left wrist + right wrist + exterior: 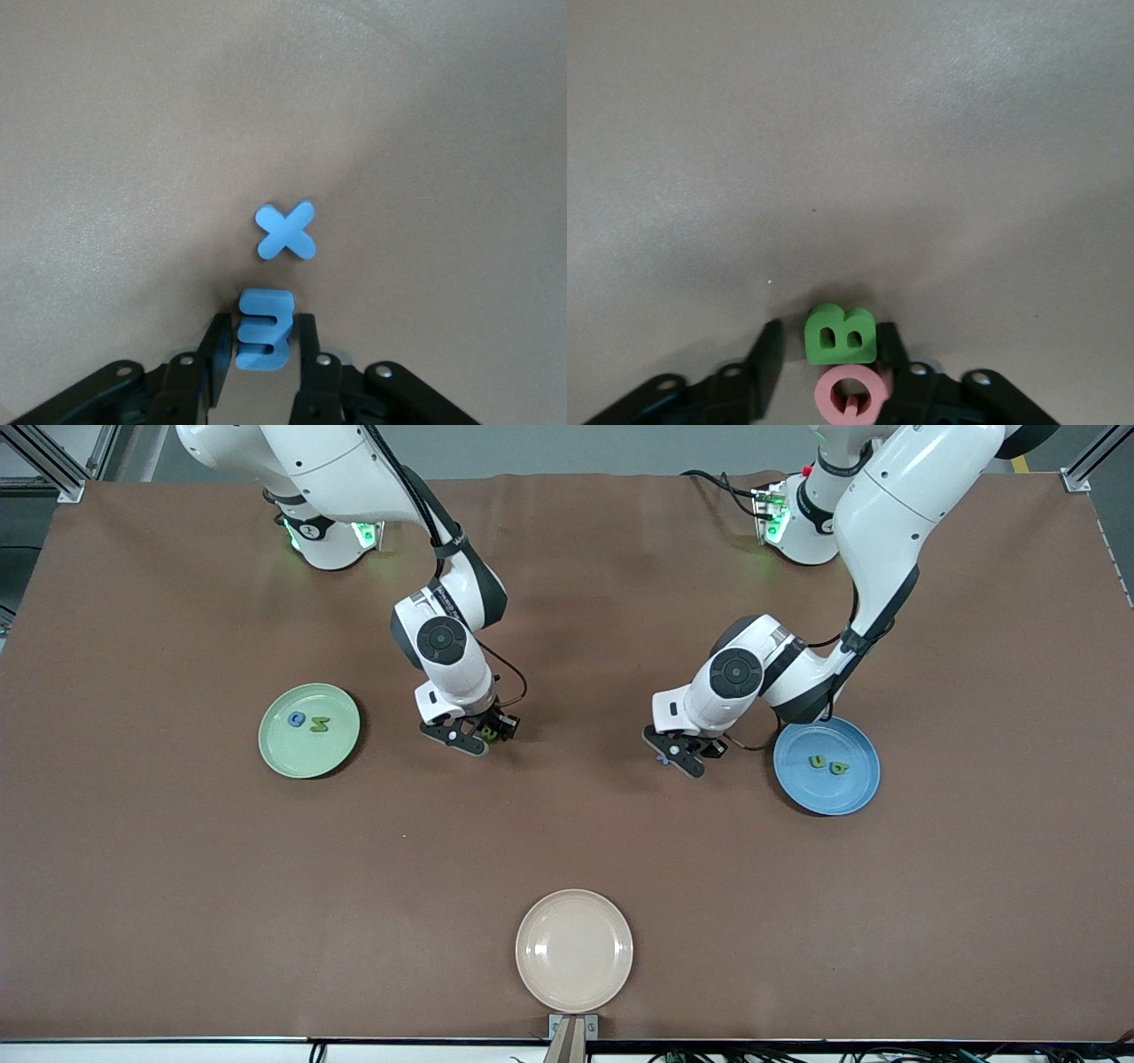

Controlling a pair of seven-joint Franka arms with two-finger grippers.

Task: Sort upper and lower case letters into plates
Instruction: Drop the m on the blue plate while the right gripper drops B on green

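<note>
You have four letters plated, two on the mint plate (309,730) at frame left, two on the blue plate (827,766) at right, four left: the left gripper (263,359) is closing on a blue letter (263,329) beside the blue x (285,231), and the right gripper (829,359) stands spread around the green B (840,335), the pink letter (850,395) touching it

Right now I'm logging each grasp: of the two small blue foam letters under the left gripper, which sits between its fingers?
The ridged blue letter, flanked by the left gripper's fingers; the blue X-shaped letter lies free on the brown table.
</note>
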